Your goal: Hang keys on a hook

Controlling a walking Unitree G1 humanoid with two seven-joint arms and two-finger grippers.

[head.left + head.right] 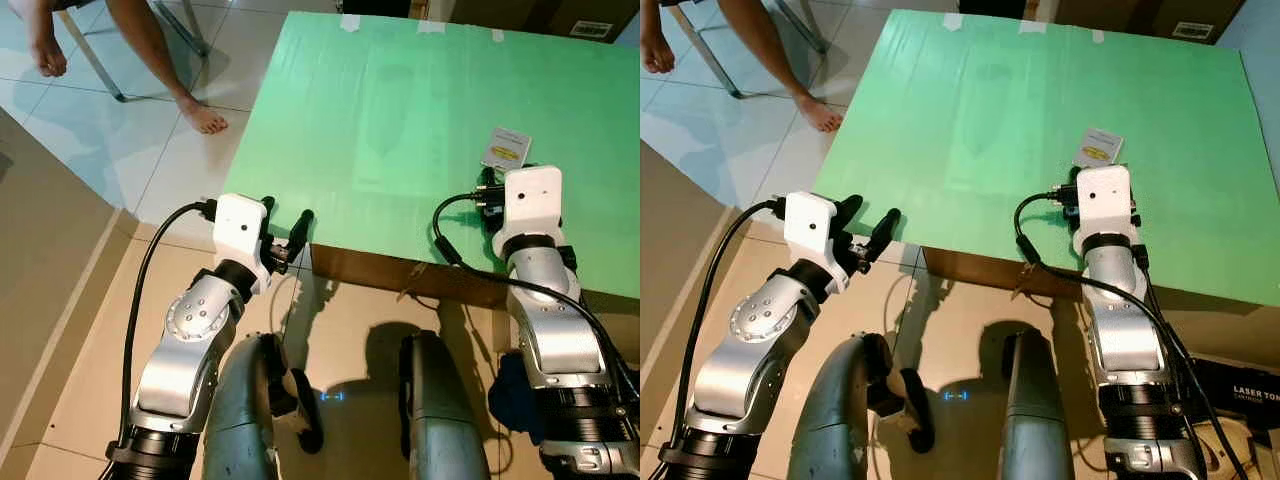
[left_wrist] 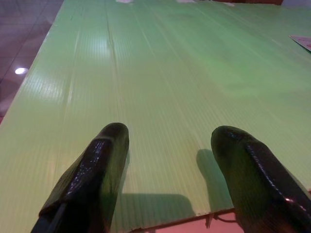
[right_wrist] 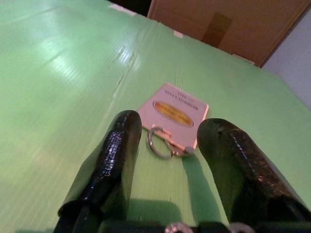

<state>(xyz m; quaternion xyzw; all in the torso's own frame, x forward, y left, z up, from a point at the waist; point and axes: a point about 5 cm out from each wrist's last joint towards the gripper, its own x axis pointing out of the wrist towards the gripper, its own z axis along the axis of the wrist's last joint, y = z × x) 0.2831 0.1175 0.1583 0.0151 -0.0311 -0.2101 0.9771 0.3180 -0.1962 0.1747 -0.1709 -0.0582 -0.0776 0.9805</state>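
A white key tag with a yellow oval label (image 3: pixel 176 111) and a metal ring (image 3: pixel 159 143) lies flat on the green table (image 1: pixel 400 110), towards its near right side (image 1: pixel 505 147). My right gripper (image 3: pixel 167 141) is open just above the table, one finger on each side of the ring. My left gripper (image 1: pixel 283 222) is open at the table's near left corner, its fingers (image 2: pixel 99 170) over bare green surface. A small hook sticks out from the table's near edge, between my grippers.
A person's bare legs and feet (image 1: pixel 200 115) and chair legs stand on the tiled floor beyond the table's far left. Cardboard boxes (image 1: pixel 580 20) sit past the far edge. A black box (image 1: pixel 1245 390) lies on the floor at right.
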